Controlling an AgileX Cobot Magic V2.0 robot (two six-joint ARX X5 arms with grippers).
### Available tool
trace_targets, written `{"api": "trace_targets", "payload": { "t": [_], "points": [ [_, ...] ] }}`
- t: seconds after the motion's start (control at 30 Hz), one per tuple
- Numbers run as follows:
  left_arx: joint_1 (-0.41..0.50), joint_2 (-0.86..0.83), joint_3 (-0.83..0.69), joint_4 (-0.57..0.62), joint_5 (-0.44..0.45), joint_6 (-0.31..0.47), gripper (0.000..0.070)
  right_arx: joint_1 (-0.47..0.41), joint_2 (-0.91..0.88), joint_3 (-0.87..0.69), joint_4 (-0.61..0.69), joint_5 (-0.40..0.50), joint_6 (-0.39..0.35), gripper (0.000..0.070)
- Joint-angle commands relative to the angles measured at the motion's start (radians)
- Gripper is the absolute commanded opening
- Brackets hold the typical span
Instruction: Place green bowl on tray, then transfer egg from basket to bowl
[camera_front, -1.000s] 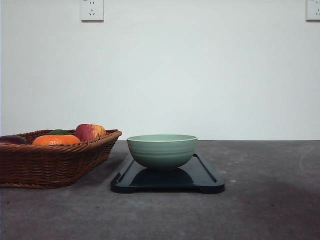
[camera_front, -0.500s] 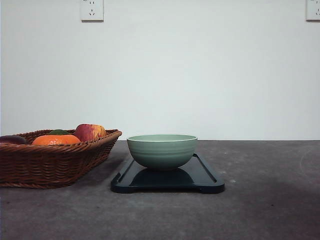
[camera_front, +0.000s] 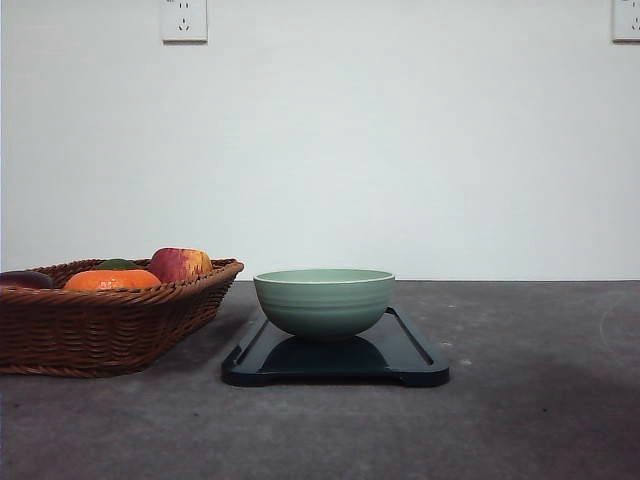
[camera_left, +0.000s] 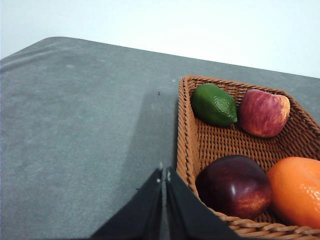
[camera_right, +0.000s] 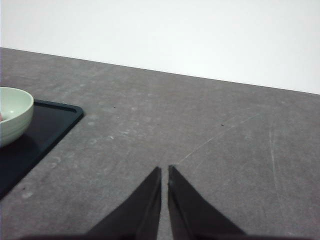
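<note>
The green bowl (camera_front: 323, 302) stands upright on the dark tray (camera_front: 410, 358) at the table's middle. In the right wrist view the bowl (camera_right: 12, 120) and tray (camera_right: 47, 125) lie off to one side. A faint reddish sliver shows inside the bowl at that view's edge; I cannot tell whether it is the egg. The wicker basket (camera_front: 100, 330) sits at the left. My left gripper (camera_left: 164, 172) is shut and holds nothing, just outside the basket (camera_left: 185, 130) rim. Over bare table, away from the tray, my right gripper (camera_right: 164, 170) is shut with nothing in it.
The basket holds an orange fruit (camera_left: 295, 195), a red-yellow apple (camera_left: 263, 112), a dark red fruit (camera_left: 232, 186) and a green fruit (camera_left: 214, 104). Grey table stretches right of the tray. A white wall stands behind.
</note>
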Motion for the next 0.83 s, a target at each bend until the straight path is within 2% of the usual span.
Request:
{"api": "trace_targets", "payload": {
  "t": [0.0,0.8],
  "points": [
    [0.002,0.0,-0.019,0.016,0.0,0.016,0.0,-0.001,-0.001,-0.004,0.011,0.0,0.017,0.0017],
    [0.002,0.0,-0.019,0.017,0.0,0.016,0.0,-0.001,-0.001,-0.004,0.011,0.001,0.017,0.0017]
  ]
}}
